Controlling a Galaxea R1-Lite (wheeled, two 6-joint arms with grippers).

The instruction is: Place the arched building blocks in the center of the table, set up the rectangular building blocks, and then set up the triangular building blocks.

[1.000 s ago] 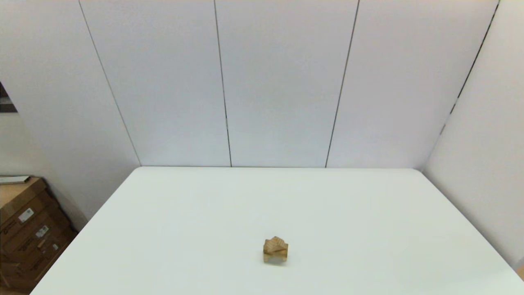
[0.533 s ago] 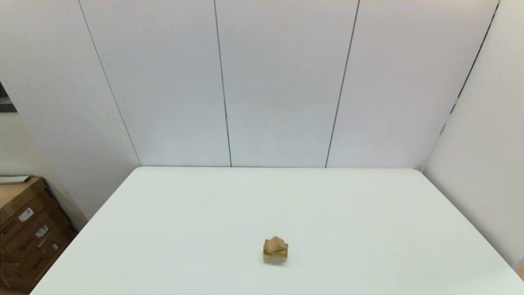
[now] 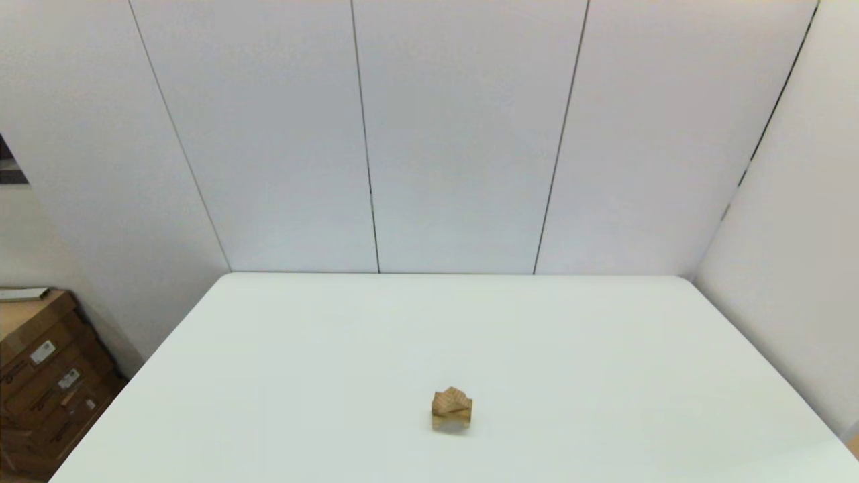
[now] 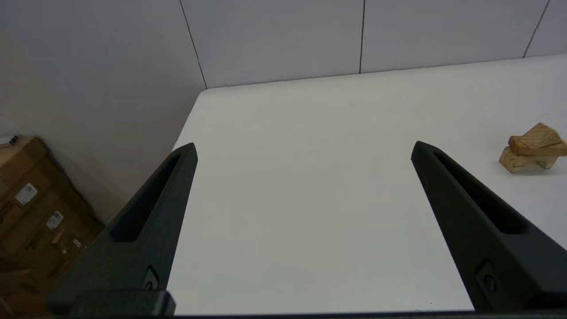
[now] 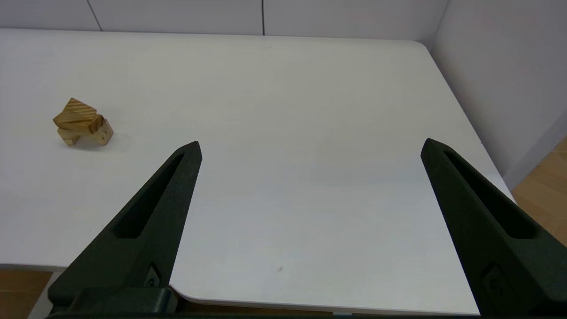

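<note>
Three wooden blocks form one small stack near the middle of the white table (image 3: 604,349). The arched building block (image 3: 451,422) is at the bottom, pale hollow facing me. On it lies the rectangular building block (image 5: 79,125), and the triangular building block (image 3: 451,400) sits on top. The right wrist view shows the arched block (image 5: 102,135) and the triangular wedge (image 5: 74,110). My left gripper (image 4: 303,148) is open and empty, far to the left of the stack (image 4: 531,148). My right gripper (image 5: 310,146) is open and empty over the near edge, right of the stack. Neither arm shows in the head view.
Brown cardboard boxes (image 3: 40,376) stand on the floor beyond the table's left edge. White wall panels (image 3: 463,134) close the far side and the right side. The table's rounded near corner (image 5: 186,294) lies below my right gripper.
</note>
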